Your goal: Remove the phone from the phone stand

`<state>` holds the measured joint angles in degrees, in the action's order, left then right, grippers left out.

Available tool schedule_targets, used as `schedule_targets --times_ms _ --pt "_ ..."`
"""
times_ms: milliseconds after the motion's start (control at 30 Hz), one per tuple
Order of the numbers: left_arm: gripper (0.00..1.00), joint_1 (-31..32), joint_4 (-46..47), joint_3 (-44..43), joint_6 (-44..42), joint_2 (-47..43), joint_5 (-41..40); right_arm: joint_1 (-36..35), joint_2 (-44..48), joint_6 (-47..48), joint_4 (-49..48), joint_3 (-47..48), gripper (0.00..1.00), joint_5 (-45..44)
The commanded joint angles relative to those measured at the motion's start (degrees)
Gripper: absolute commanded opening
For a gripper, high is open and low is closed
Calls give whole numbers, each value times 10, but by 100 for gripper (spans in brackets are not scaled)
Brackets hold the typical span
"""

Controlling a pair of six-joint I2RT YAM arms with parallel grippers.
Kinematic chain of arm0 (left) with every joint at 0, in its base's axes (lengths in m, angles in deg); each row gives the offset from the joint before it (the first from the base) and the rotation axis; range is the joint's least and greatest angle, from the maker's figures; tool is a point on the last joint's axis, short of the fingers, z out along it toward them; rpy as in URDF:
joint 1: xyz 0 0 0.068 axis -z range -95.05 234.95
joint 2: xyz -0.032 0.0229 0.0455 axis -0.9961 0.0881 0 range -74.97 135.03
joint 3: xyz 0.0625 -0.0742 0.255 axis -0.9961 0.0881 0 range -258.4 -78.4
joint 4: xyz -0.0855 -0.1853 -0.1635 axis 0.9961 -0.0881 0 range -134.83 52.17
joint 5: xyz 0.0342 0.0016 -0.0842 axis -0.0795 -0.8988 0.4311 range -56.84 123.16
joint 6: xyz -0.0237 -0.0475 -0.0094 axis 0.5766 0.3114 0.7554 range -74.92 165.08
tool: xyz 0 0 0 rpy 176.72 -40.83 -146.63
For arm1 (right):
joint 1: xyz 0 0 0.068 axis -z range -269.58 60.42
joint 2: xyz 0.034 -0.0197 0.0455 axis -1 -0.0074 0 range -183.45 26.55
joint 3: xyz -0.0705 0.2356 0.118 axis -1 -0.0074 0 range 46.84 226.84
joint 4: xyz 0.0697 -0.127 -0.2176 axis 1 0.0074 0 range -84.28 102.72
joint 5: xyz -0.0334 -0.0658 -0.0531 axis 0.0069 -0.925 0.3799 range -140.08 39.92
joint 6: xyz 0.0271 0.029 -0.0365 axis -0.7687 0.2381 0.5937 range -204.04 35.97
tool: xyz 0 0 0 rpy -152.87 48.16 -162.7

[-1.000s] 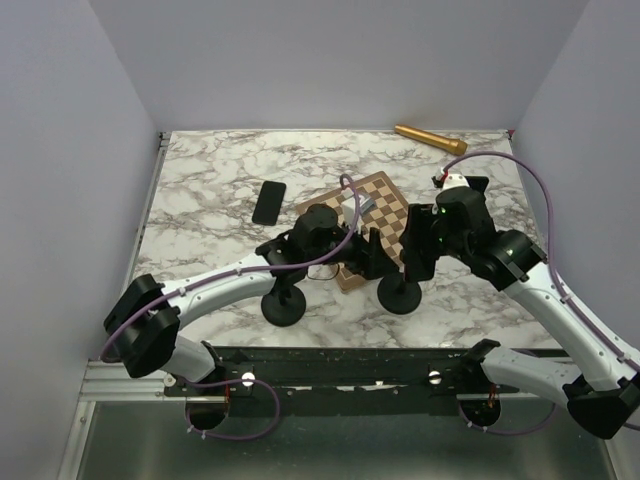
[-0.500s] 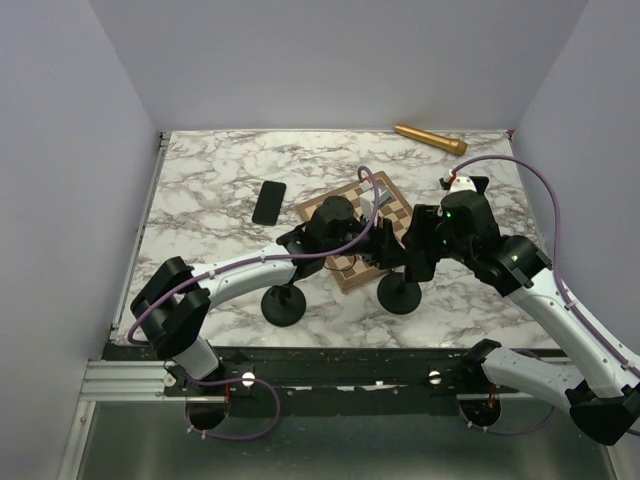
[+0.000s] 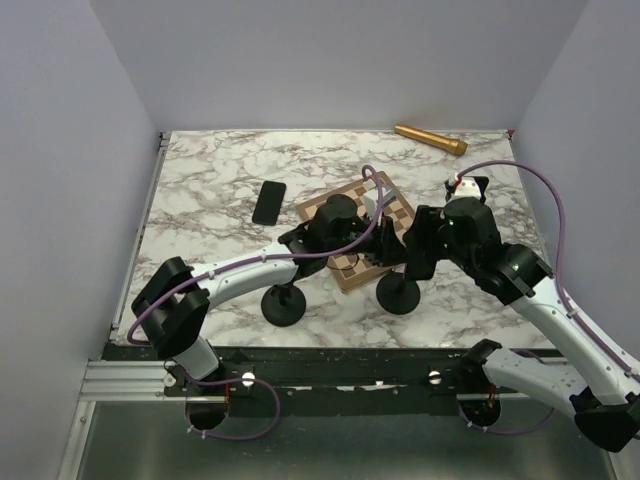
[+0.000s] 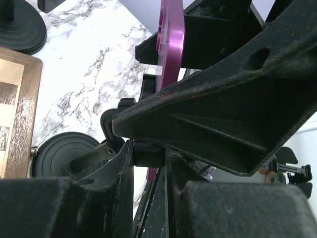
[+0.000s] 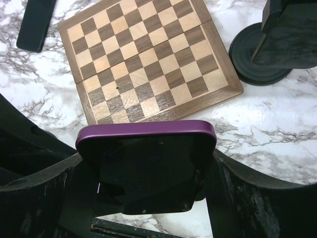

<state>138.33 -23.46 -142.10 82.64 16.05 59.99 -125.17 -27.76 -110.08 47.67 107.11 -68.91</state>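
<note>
Both jaws are closed: right jaws on the purple phone (image 5: pixel 146 158), left jaws on the phone stand (image 4: pixel 62 156).

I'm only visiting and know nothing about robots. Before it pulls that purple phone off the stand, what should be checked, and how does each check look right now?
1. Right gripper gripping the purple phone: ok, it sits against both sides.
2. Left gripper steadying the phone stand: ok, it looks closed on a black part above the base.
3. Phone loose in the stand's holder: cannot tell, that joint is hidden behind the grippers.
4. Room around the phone: ok, only the flat chessboard and another black stand are nearby.
5. Black phone and left-hand stand out of the way: ok, both sit apart to the left.
</note>
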Motion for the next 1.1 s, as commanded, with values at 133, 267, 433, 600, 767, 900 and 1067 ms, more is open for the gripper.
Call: schedule_targets --times_ms 133,267,433,600,767,900,1067 --pt "0 -6 -48 45 -18 -50 5 1 45 37 -27 -31 1 -150" --pt "0 -11 -39 80 -31 -89 -37 1 42 56 -1 -29 1 -181" --pt "0 -36 2 114 -17 -110 -7 1 38 98 -22 -47 1 -139" --pt "0 -70 71 106 34 -75 118 -8 41 146 -58 -51 1 13" --pt "0 -77 157 120 65 -36 178 -10 35 171 -70 -41 1 119" --pt "0 -82 180 124 58 -12 177 -10 25 155 -91 -33 1 213" --pt "0 -82 170 125 23 -2 137 -10 23 114 -131 -39 1 334"
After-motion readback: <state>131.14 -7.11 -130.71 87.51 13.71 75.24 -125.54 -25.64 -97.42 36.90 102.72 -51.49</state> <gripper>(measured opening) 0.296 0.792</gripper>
